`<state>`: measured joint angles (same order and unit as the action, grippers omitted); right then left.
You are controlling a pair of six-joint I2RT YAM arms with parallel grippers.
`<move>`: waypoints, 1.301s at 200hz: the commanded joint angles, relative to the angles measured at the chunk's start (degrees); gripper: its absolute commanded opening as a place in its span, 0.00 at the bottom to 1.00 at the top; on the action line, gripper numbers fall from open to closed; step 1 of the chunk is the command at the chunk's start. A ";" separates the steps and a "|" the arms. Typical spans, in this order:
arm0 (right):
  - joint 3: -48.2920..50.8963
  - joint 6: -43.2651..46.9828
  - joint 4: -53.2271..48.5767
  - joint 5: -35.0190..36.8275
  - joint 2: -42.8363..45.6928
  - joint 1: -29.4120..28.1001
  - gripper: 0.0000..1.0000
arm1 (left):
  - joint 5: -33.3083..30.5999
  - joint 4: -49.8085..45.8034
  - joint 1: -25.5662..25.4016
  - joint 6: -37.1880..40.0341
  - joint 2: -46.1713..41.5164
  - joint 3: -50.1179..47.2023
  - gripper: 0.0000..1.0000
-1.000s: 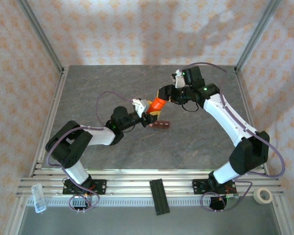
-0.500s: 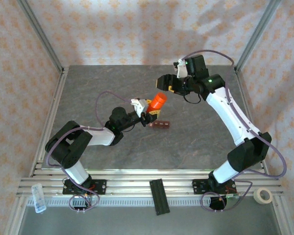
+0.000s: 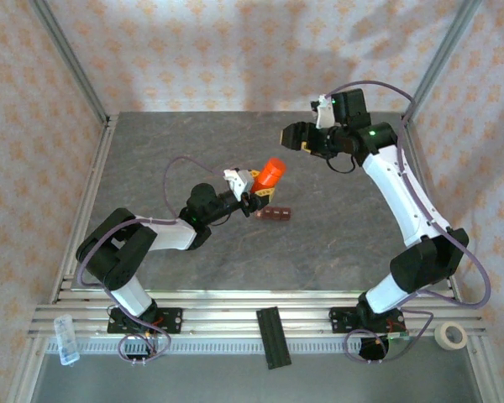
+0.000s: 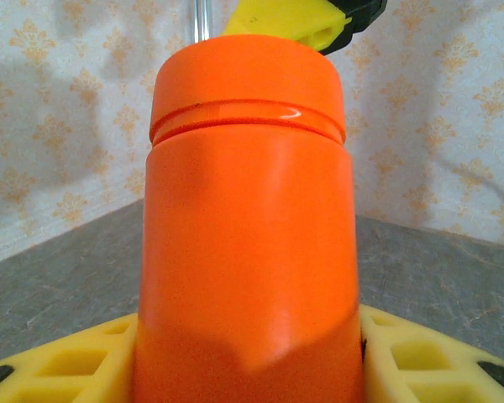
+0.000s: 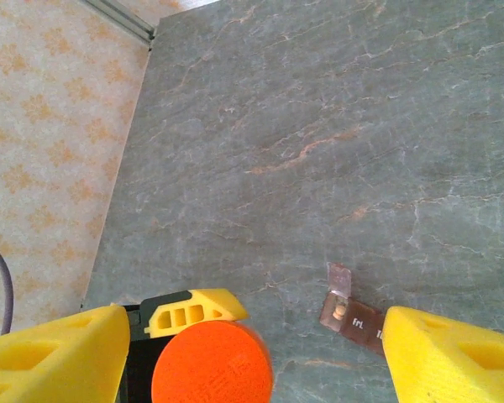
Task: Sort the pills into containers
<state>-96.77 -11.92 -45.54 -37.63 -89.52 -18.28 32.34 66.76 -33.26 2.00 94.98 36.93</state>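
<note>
My left gripper (image 3: 257, 191) is shut on an orange pill bottle (image 3: 272, 173), which tilts up and to the right with its cap on. In the left wrist view the bottle (image 4: 248, 235) stands between my yellow fingers (image 4: 59, 361). The containers are a reddish-brown strip (image 3: 275, 215) lying on the table just below the bottle. In the right wrist view the strip (image 5: 357, 319) has one end lid flipped open, with a small pale pill (image 5: 339, 310) inside. My right gripper (image 3: 292, 134) hovers open, above and right of the bottle, off its cap (image 5: 212, 363).
A black ribbed bar (image 3: 273, 337) lies across the rails at the near edge. A tape roll (image 3: 450, 335) sits at the near right and a small clear box (image 3: 65, 338) at the near left. Metal frame posts (image 3: 71, 63) stand at the back corners.
My right gripper has opened, let go of the bottle's cap and drawn back to the right and farther away. The left arm and bottle have stayed put.
</note>
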 commanded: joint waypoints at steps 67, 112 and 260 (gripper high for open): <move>2.58 13.70 -4.74 -2.65 4.90 0.57 0.79 | 0.63 2.69 0.31 1.08 -2.68 0.03 0.00; 4.22 16.21 -5.22 -11.78 3.39 -0.05 0.79 | 1.63 2.73 0.43 0.46 -2.43 0.40 0.00; 2.84 15.67 -5.45 -9.99 -1.88 -3.57 0.61 | 2.55 3.00 0.35 -0.56 -2.39 1.22 0.00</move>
<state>-92.95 3.86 -51.20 -47.88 -91.05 -21.61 33.28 66.70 -33.23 1.72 94.41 36.93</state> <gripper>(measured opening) 0.648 0.506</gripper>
